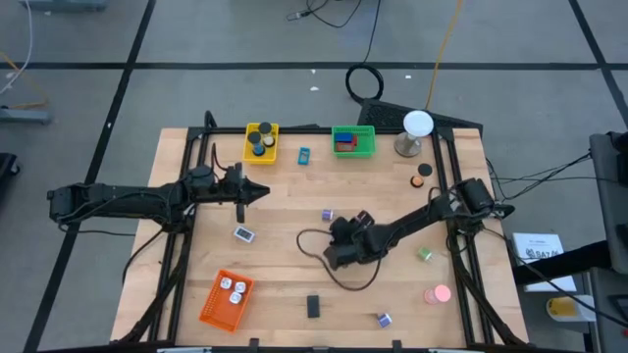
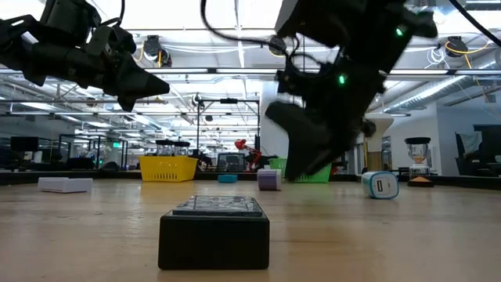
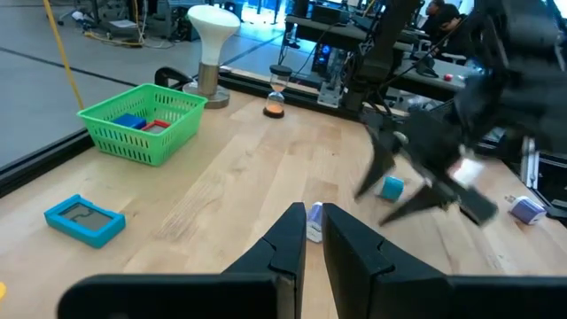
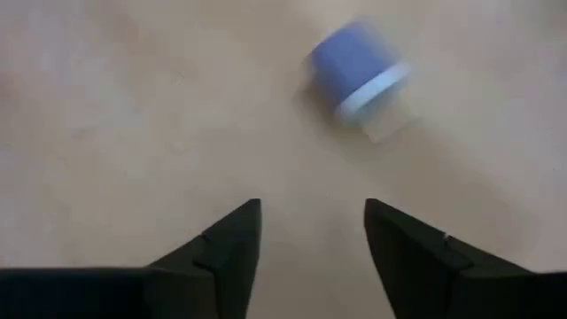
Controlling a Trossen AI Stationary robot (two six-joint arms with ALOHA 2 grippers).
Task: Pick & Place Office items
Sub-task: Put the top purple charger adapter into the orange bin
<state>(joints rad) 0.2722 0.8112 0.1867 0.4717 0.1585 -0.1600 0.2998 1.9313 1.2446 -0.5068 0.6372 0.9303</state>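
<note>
Wooden table (image 1: pixel 294 196), right gripper (image 4: pixel 310 235) open near purple piece (image 4: pixel 359 75)

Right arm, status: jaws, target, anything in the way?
Right gripper open, empty, over mid-table. Purple clip just ahead on the bare wood, untouched, nothing between. Left gripper shut, empty, waiting over the table's left.

Wood table (image 1: pixel 285 265) w/ yellow, green, orange baskets, small office items scattered.

Beyond the right pincer (image 1: pixel 339 257) on the desk (image 1: pixel 285 245): yellow basket (image 1: pixel 261 143), green basket (image 1: pixel 353 141), white ball on grey stand (image 1: pixel 417 132); orange basket (image 1: pixel 227 298) opposite.
</note>
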